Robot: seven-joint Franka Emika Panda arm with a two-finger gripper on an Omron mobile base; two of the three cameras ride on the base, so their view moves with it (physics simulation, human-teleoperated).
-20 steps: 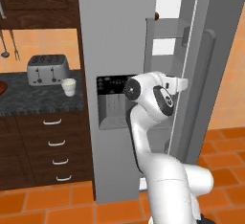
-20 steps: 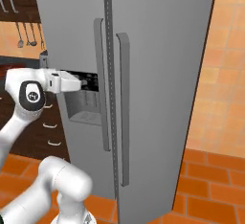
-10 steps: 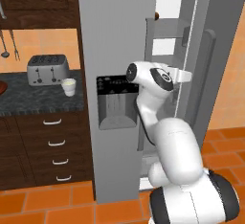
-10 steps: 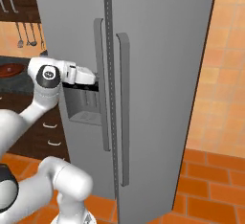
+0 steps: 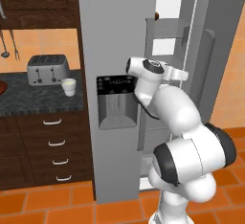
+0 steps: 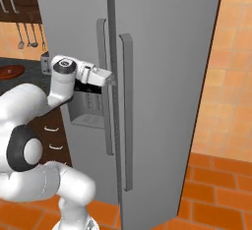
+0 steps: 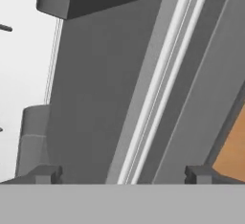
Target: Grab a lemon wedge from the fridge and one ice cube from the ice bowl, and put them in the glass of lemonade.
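From the left base view, the fridge [image 5: 117, 50] stood tall and grey beside the dark tabletop [image 5: 38, 101], its right door swung partly out so that pale door shelves showed in the gap; the arm reached up with its gripper [image 5: 184, 75] at that gap, beside the black dispenser panel [image 5: 116, 102]. The glass of lemonade [image 5: 69, 87] sat on the tabletop just in front of the toaster [image 5: 47, 69], well apart from the arm. From the right base view, the gripper [image 6: 112, 80] sat against the seam between the two doors, close to the long vertical handles [image 6: 126, 111]. In the hand view, the jaws were spread wide, their two dark tips far apart with nothing between them, facing the grey door edge and its pale seal strip [image 7: 158, 82]. I could not pick out the lemon wedge; I judged it was inside the fridge. Such a wedge would likely be light, soft and slick, best pinched gently across its flat sides. The door seemed heavy and stiff, best moved by its edge or handle.
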